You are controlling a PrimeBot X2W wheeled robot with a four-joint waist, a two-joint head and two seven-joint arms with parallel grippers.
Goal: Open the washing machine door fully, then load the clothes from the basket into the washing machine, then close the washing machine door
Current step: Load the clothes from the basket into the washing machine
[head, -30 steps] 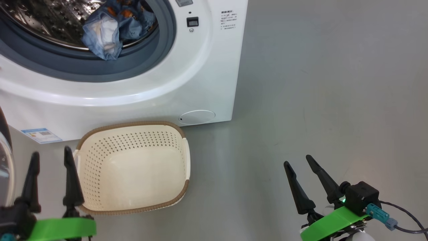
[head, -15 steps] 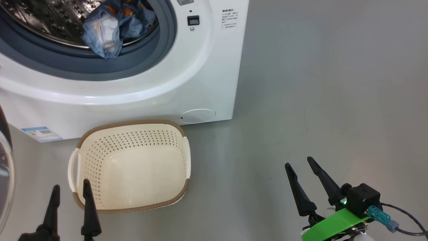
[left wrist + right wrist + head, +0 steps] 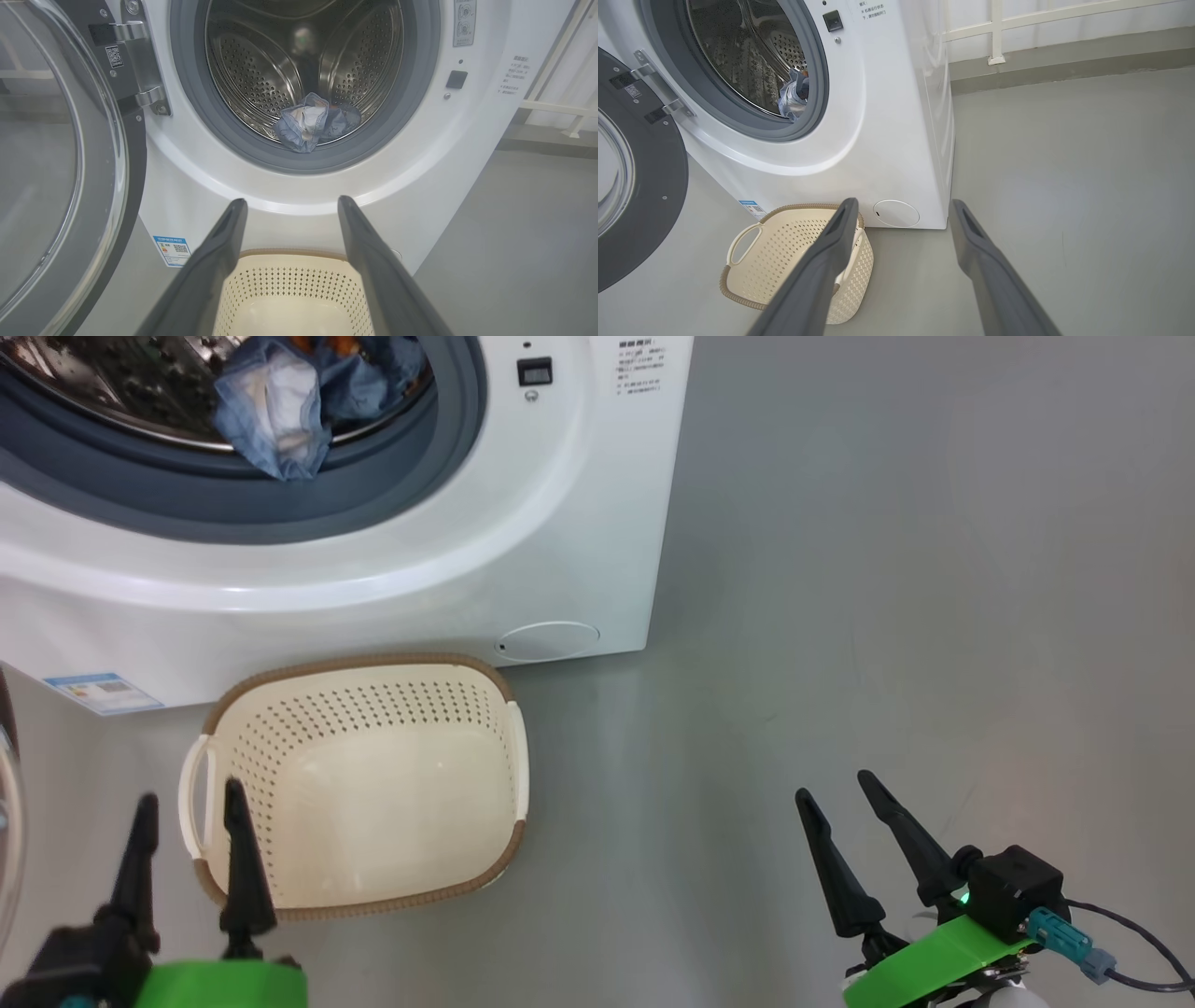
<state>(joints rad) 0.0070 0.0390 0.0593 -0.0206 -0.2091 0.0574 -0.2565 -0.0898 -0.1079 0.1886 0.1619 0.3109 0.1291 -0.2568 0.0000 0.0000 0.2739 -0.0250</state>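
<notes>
The white washing machine stands with its door swung wide open to the left on a metal hinge. A bundle of light-blue and cream clothes lies at the front lip of the steel drum, half over the grey rubber ring; the clothes also show in the left wrist view. Nothing lies inside the cream basket on the floor before the machine. My left gripper is open by the basket's left handle, holding nothing. My right gripper is open over bare floor to the right.
Grey floor spreads wide to the right of the machine. A white rail runs along the wall behind. The open door takes up the space at the left, close to my left arm.
My left gripper dropped toward the bottom edge, then came back up beside the basket's left handle. The camera has shifted slightly. The right gripper stays put.
</notes>
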